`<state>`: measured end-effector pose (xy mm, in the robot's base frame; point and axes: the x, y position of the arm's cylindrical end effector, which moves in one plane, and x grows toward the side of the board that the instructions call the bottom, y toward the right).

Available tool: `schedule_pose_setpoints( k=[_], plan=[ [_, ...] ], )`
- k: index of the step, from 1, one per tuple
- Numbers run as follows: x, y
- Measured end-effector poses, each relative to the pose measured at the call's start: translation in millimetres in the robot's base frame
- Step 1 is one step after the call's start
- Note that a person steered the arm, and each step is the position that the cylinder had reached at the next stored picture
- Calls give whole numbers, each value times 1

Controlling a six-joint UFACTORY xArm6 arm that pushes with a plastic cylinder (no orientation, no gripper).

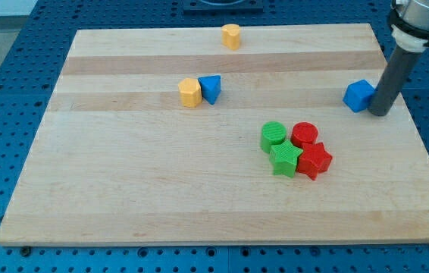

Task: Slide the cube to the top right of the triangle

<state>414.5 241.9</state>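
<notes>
1. Wooden board [161,189] lay across a blue perforated bench [17,68], and you saw it from the view's bottom edge.
2. You had no pincer to check: the arm ended in a dark rod [392,76], so no jaw state applied.
3. Your rod entered at the view's top right, and my tip [379,113] stood on the board just to the view's right of the blue cube [359,95], touching it or nearly so; you could not tell which.
4. You found the blue cube near the board's right edge, well apart from the blue triangle [210,89].
5. You found the blue triangle left of centre, touching a yellow block [190,92] on its left.
6. You saw a second yellow block [231,36] alone near the board's top edge.
7. You saw four blocks clustered right of centre: a green cylinder [273,136] at top left, a red cylinder [304,135] at top right, a green star [284,159] at bottom left and a red star [314,160] at bottom right.
</notes>
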Motion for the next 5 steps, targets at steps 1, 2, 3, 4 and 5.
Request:
schedule_pose_setpoints(
  k=[1,2,3,4,5],
  plan=[
    [-10,-13],
    [-24,-12],
    [-42,-10],
    [-56,-10],
    [-61,-13]
  ],
)
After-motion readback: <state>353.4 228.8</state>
